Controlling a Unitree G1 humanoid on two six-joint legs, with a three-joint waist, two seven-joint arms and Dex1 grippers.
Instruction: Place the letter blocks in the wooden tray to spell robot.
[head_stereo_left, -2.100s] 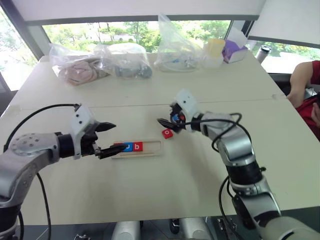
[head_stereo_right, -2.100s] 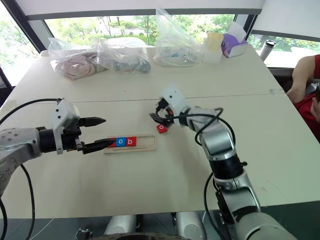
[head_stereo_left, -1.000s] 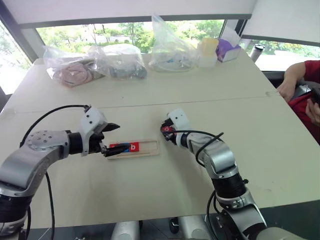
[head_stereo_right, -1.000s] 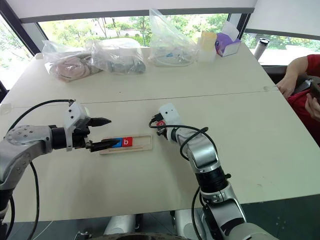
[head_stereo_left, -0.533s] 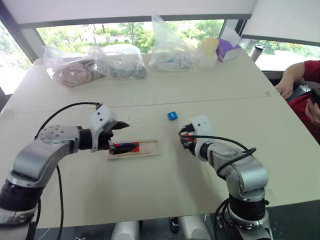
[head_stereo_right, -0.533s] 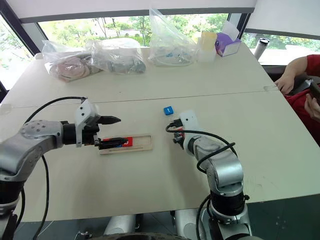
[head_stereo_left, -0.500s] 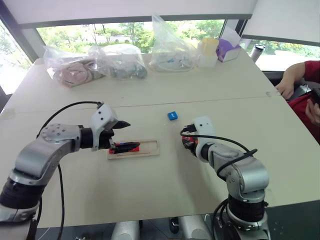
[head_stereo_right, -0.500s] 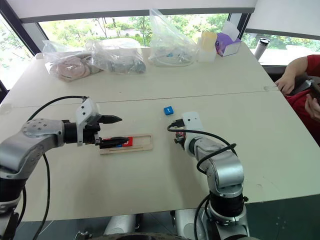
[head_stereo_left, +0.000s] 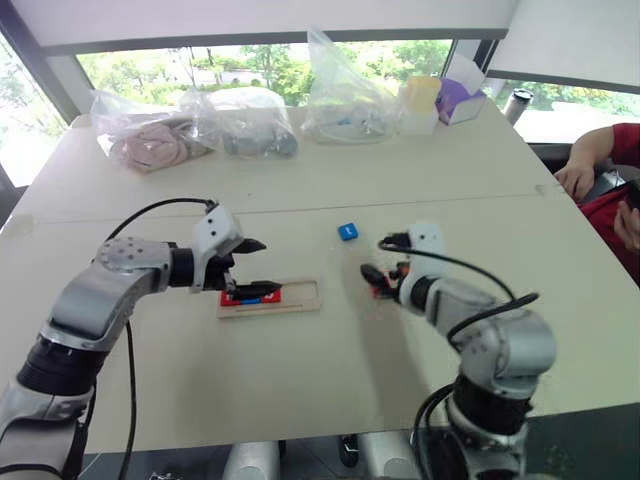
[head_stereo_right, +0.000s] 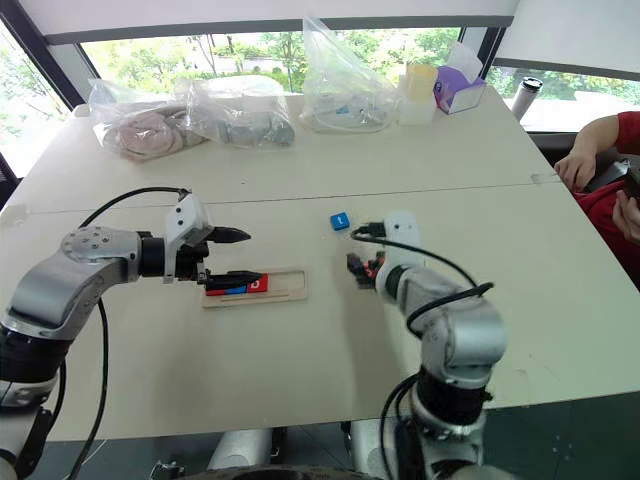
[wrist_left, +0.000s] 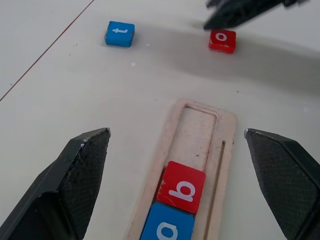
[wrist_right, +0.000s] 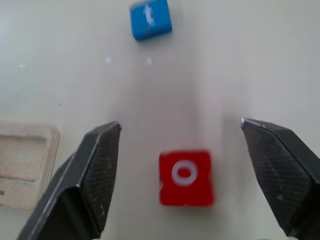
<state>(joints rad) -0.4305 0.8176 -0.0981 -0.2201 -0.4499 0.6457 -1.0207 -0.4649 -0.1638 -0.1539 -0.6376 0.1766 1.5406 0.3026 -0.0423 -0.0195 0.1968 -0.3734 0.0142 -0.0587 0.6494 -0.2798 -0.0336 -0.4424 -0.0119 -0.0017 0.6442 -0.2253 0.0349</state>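
Note:
The wooden tray (head_stereo_left: 300, 294) lies on the table in front of me. Its left part holds a blue o block (wrist_left: 167, 230) and a red b block (wrist_left: 182, 186); a further red block at the left end is mostly hidden. My left gripper (head_stereo_left: 257, 268) hovers open over that end, its lower finger covering the blocks. A blue t block (head_stereo_left: 347, 231) lies loose beyond the tray's right end. A red o block (wrist_right: 185, 178) lies on the table to the right of the tray, below my open right gripper (wrist_right: 180, 150), free of both fingers (wrist_right: 90, 170).
Clear plastic bags (head_stereo_left: 345, 100) with contents, a yellow cup (head_stereo_left: 420, 100) and a purple box (head_stereo_left: 462, 95) line the table's far edge. A person's hand (head_stereo_left: 578, 178) rests at the right edge. A seam (head_stereo_left: 480, 197) crosses the tabletop behind the blocks.
My right gripper carried the red o block to the right, away from the blue t block, then opened; the block now lies loose on the table. The left gripper stayed open over the tray.

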